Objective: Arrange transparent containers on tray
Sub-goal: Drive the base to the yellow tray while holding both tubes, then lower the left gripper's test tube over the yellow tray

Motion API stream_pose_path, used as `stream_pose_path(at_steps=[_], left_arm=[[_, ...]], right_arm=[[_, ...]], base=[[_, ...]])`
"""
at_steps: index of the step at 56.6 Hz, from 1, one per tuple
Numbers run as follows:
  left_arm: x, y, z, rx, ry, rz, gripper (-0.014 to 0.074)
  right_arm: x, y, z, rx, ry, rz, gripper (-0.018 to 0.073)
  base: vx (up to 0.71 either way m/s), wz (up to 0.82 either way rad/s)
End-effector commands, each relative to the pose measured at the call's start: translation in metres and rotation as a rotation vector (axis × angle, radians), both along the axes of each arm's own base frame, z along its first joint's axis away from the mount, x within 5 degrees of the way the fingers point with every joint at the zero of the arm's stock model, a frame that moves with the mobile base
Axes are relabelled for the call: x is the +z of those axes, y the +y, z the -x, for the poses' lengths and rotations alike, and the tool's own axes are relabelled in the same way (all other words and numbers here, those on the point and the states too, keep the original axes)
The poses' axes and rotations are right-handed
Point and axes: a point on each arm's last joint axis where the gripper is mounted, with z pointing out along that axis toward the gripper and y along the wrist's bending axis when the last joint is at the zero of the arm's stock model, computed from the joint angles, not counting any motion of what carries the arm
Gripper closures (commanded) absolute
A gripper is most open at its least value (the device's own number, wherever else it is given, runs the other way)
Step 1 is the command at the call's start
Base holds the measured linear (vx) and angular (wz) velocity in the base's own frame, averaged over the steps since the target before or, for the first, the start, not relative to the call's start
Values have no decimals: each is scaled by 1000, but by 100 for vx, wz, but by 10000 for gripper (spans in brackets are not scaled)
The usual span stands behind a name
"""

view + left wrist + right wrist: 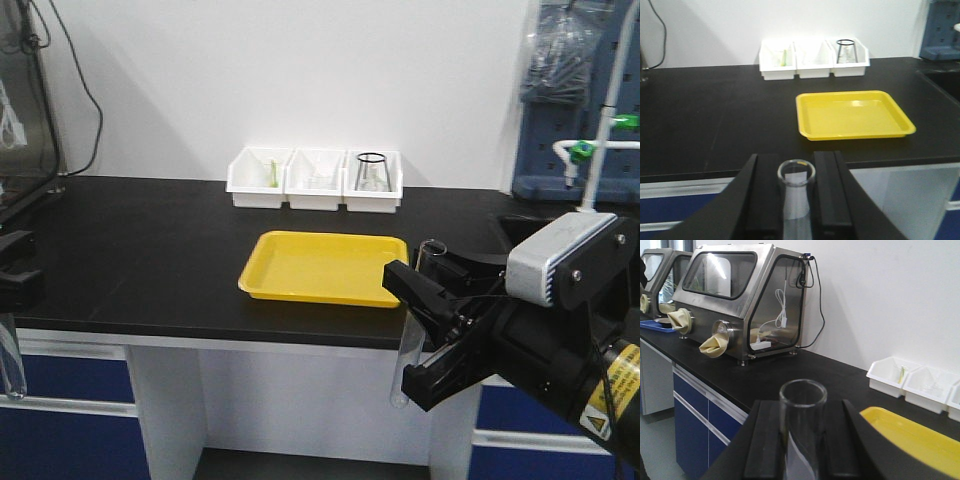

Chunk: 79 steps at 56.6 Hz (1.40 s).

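The yellow tray (325, 268) lies on the black counter with nothing in it. My right gripper (410, 330) hangs just off the counter's front edge, right of the tray, shut on a clear test tube (408, 345) that stands nearly upright, rim up. In the right wrist view the tube (802, 415) sits between both pads of the right gripper (804, 402), with the tray (920, 440) beyond. At the far left edge my left gripper (12, 295) is shut on a second tube (10, 360). The left wrist view shows that tube (796, 175) clamped in the left gripper (796, 162), facing the tray (855, 115).
Three white bins (315, 180) stand at the back of the counter; the right one holds a wider flask (371, 172). A steel glove box (735, 295) stands on the counter far to the left. At the right are a sink recess (520, 225) and a blue pegboard (575, 100).
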Motion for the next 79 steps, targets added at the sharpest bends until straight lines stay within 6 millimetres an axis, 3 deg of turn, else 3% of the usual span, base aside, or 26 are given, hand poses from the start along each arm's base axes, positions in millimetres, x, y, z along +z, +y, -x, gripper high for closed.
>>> stream_pose_path(at_steps=[1,38,79], left_arm=[[22,-3,5,-31,-122,34,600],[22,-3,5,-31,-122,34,600],[22,-3,5,-31,-119,34,600]], right_arm=[[23,-1,7,33,-97,-70,571],[23,-1,7,33,-97,-70,571],[22,-1,7,31,-94,-68,571]], base=[[27,27],[34,12],[34,-22]])
